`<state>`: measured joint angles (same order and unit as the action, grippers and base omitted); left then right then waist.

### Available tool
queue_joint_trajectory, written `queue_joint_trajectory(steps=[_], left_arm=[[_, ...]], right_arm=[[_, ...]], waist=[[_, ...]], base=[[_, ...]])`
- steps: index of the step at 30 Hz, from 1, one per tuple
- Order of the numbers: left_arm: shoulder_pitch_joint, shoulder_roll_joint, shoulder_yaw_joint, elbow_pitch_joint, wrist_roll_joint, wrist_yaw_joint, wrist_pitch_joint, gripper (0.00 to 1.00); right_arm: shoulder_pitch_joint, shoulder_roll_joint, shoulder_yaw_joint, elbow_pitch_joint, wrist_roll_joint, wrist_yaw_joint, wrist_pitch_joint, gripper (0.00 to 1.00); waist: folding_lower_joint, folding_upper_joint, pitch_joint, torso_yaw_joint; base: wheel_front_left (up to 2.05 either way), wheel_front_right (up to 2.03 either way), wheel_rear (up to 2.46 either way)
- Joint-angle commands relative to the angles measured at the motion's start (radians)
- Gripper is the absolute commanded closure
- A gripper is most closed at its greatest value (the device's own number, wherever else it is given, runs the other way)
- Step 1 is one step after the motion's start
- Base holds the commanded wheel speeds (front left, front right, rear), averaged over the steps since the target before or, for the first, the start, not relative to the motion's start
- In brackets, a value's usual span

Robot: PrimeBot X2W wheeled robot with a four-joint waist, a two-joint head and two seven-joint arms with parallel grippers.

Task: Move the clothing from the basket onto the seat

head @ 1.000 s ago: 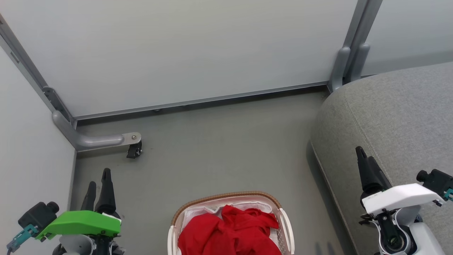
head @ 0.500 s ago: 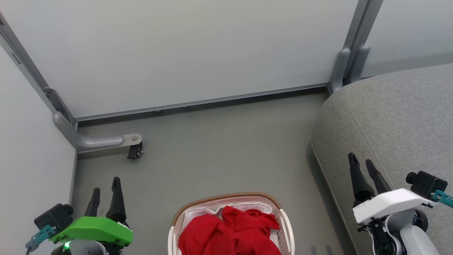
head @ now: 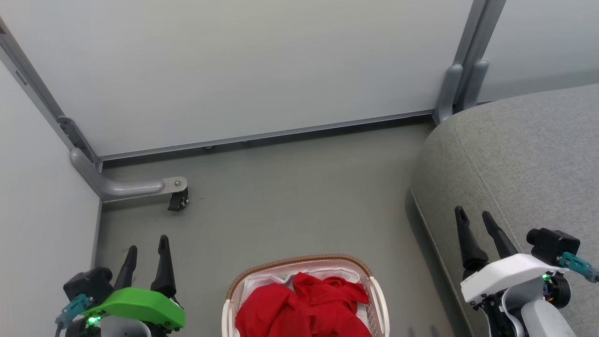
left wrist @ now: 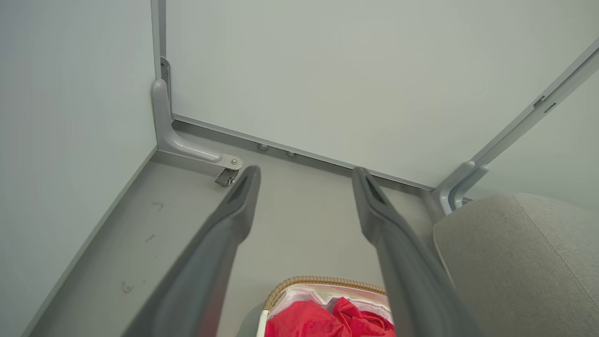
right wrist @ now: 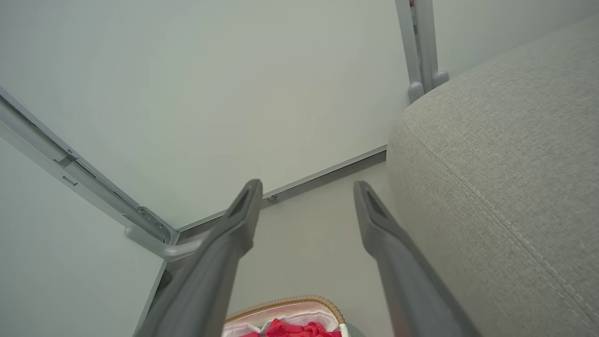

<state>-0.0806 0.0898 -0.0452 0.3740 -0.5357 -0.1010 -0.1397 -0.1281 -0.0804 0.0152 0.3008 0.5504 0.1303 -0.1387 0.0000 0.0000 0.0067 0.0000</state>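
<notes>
While the crumpled red fabric garment [head: 304, 306] lies heaped in the oval white perforated plastic basket with the brown woven-look rim [head: 299, 258], on the floor low between your two arms, both grippers stand spread and hold nothing. The left gripper [head: 148, 244] hangs over bare grey floor to the left of the basket. The right gripper [head: 473, 213] hangs over the edge of the large light grey upholstered sofa [head: 529, 150].

Your main risk, as I judge it, is the grasp itself. The cloth is loose and bunched, so a shallow pinch may take one fold and let the rest drag, tipping or sliding the light basket. Go too deep and a finger could snag the white lining [head: 259, 281] or a perforation. The basket sits at the bottom edge of the head view, so you may be reaching partly blind. On the carry, a trailing end could catch the rim, and your right arm, close to the sofa's rounded side, may brush it.
</notes>
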Motion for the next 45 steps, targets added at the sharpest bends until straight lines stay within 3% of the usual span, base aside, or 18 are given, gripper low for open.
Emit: queue_joint_trajectory(steps=[1,27,45], left_arm=[[-0.006,0.007,-0.006,-0.004,0.035,0.004,-0.010,0.00],[0.002,-0.029,0.000,0.012,0.257,-0.002,-0.071,0.00],[0.003,-0.038,-0.001,0.042,0.343,0.009,-0.107,0.00]], right_arm=[[0.001,-0.004,-0.001,-0.001,-0.031,0.000,-0.011,0.00],[-0.024,0.016,0.018,0.010,-0.281,0.000,-0.072,0.00],[-0.033,0.027,-0.005,0.046,-0.418,0.001,-0.108,0.00]], waist=[[0.0000,0.0000,0.000,0.000],[0.0000,0.0000,0.003,-0.002],[0.0000,0.0000,-0.003,-0.001]], base=[[0.00,0.00,0.00],[0.00,0.00,0.00],[0.00,0.00,0.00]])
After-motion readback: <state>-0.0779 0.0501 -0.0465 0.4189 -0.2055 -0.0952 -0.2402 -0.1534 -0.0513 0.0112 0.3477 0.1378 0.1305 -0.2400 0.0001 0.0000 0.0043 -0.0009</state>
